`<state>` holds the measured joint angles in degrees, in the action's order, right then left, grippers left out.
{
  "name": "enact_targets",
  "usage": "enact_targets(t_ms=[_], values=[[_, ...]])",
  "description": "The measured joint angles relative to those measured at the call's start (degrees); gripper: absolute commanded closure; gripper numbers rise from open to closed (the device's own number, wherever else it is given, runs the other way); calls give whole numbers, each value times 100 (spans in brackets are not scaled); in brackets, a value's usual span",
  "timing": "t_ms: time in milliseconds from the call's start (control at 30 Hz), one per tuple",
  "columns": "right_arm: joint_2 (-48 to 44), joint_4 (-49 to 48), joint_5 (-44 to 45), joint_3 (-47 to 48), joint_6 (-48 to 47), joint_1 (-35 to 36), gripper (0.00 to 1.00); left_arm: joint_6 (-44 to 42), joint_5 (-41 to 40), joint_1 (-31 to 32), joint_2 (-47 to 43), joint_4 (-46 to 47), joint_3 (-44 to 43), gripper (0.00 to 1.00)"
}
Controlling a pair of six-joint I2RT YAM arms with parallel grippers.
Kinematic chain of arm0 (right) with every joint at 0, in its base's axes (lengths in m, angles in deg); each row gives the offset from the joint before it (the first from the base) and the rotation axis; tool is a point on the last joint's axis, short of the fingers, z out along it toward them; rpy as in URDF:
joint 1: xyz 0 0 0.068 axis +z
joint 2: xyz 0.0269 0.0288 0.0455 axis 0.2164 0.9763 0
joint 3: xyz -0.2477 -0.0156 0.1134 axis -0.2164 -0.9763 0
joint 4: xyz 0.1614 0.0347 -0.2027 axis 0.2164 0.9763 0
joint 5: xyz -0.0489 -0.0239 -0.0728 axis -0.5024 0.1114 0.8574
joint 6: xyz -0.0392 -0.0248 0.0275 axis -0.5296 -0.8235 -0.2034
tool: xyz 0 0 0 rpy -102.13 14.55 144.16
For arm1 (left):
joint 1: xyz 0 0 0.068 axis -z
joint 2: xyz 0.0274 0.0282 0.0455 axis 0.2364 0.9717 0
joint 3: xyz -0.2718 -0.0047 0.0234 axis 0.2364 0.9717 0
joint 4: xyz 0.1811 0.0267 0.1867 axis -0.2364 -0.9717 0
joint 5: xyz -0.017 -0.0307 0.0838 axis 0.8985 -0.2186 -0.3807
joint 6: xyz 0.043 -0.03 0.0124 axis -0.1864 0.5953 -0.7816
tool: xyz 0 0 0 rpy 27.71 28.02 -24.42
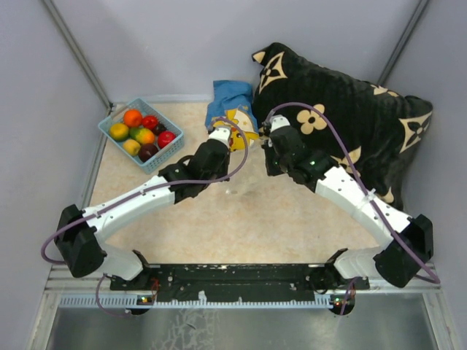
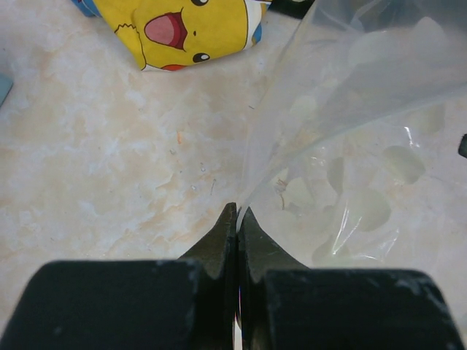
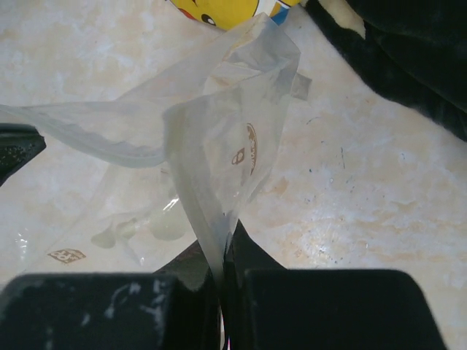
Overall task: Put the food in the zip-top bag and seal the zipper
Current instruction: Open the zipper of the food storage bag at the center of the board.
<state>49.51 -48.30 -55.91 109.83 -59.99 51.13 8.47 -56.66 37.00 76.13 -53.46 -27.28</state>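
The clear zip-top bag with pale oval spots hangs between my two grippers above the table, and it barely shows in the top view. My left gripper is shut on one edge of the bag. My right gripper is shut on the bag's other edge, where the whitish zipper strip runs into the jaws. In the top view the left gripper and right gripper stand close together near the table's back. The food, several small round toy fruits, lies in the light blue basket at back left.
The yellow cartoon plush lies just behind the grippers; it also shows in the left wrist view and the right wrist view. A large black flowered cushion fills the back right. Grey walls close in the table.
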Motion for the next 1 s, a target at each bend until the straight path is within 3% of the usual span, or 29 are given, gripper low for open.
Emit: enact_targets(t_ms=[333,467,667,767,1000], values=[[-57,382,409,343,-199,0,100,157,17,-385,7,-76,-9,100],[13,494,529,527,-345,26,100,229,201,-479,0,37,15,90],[315,643,501,822,-542,26,100,258,706,-511,-83,358,254,56],[531,699,494,957,-610,26,100,278,944,-538,-190,555,369,34],[931,903,562,1307,-758,26,100,520,1596,-817,-271,1012,498,7]])
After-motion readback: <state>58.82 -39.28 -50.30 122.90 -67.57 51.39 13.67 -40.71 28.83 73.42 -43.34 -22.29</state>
